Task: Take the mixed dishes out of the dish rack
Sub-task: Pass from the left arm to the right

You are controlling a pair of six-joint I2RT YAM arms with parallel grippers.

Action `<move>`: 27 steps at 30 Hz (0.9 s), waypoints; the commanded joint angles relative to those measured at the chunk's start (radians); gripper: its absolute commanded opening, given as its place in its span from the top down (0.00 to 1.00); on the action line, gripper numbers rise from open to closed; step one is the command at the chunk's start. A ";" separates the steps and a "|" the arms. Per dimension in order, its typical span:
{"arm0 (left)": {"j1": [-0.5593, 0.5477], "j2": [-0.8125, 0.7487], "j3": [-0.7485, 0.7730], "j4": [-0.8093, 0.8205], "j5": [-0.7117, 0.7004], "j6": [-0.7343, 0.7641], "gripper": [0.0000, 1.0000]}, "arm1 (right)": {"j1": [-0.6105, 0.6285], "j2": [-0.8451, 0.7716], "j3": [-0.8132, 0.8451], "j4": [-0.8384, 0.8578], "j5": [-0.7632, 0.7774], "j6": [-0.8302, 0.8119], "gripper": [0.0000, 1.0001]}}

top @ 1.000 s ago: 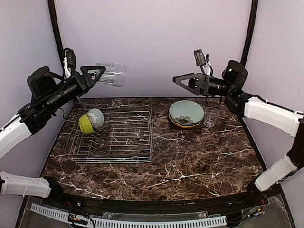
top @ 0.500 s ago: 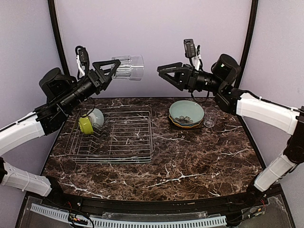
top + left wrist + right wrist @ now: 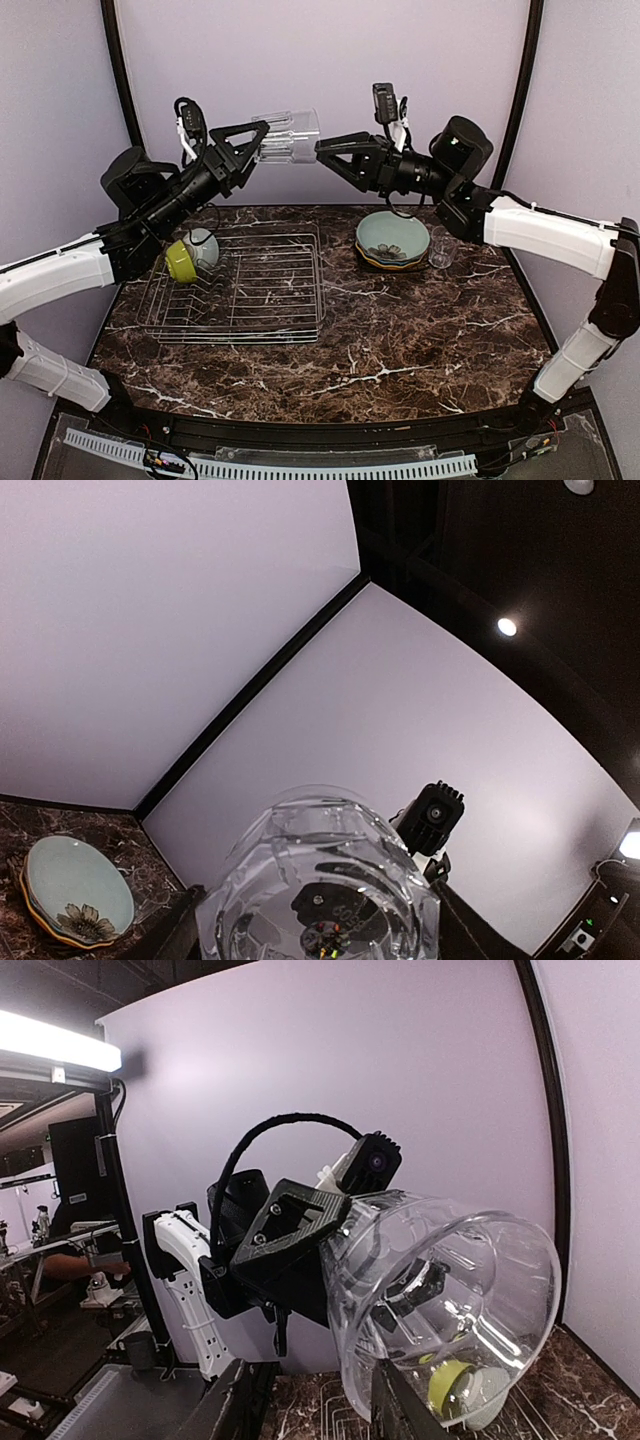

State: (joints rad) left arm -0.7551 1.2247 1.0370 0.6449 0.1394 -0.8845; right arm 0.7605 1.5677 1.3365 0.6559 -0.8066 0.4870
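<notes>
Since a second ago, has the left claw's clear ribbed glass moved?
Yes. The clear ribbed glass moved rightward, from above the middle of the silver wire dish rack toward its right edge.

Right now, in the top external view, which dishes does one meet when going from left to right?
yellow-green bowl → small pale-green bowl → clear ribbed glass, held up in the air → large pale-green flower plate → upright clear glass

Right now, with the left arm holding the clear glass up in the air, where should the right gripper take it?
At the open rim, coming from the robot's right: the clear ribbed glass lies sideways, mouth toward the right gripper, with its base end clamped by the left gripper.
</notes>
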 commanded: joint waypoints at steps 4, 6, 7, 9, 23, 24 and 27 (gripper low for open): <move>-0.022 0.033 -0.013 0.146 0.009 -0.053 0.62 | 0.029 0.017 0.032 0.055 0.023 -0.030 0.69; -0.024 0.039 -0.014 0.152 0.007 -0.056 0.62 | 0.029 0.012 0.030 0.057 0.027 -0.036 0.74; -0.026 0.041 -0.015 0.156 0.005 -0.058 0.62 | 0.029 0.011 0.029 0.057 0.027 -0.038 0.77; -0.027 0.050 -0.017 0.164 0.005 -0.062 0.62 | 0.029 0.009 0.030 0.057 0.027 -0.038 0.83; -0.030 -0.003 -0.038 0.037 -0.043 0.022 0.25 | -0.002 -0.064 0.028 -0.116 0.078 -0.082 1.00; -0.030 -0.012 -0.041 0.017 -0.058 0.034 0.22 | -0.014 -0.079 0.025 -0.142 0.078 -0.082 1.00; -0.030 -0.053 -0.056 -0.065 -0.097 0.079 0.03 | -0.055 -0.119 0.008 -0.234 0.076 -0.093 1.00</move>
State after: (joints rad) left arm -0.7864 1.2472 1.0046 0.6827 0.1097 -0.8944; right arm 0.7616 1.5295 1.3464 0.5251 -0.7643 0.4232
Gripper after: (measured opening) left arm 0.888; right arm 0.024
